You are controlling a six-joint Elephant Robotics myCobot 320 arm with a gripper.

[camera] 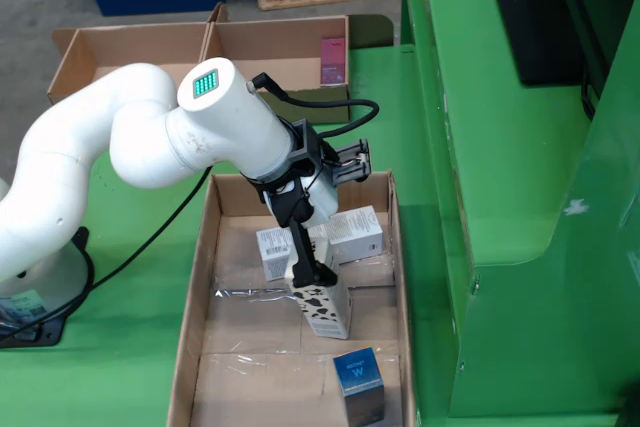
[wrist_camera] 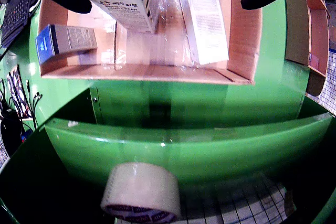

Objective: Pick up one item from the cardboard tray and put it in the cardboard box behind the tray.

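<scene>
here, cow-print carton [camera: 326,309] under jaws in cardboard tray [camera: 205,252], fingers [camera: 300,245] astride.

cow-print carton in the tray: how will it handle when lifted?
The cow-print carton is a tall, narrow box, so probably stiff but apt to tip or swing. The pincer sits at its top end. Loose plastic film beside it may drag.

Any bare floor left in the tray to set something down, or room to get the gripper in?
Free: tray floor along its left wall, left of the cow-print carton, and the near-left corner beside the blue box. Crowded: centre-right, where the gripper stands by a long white box and the carton.
</scene>
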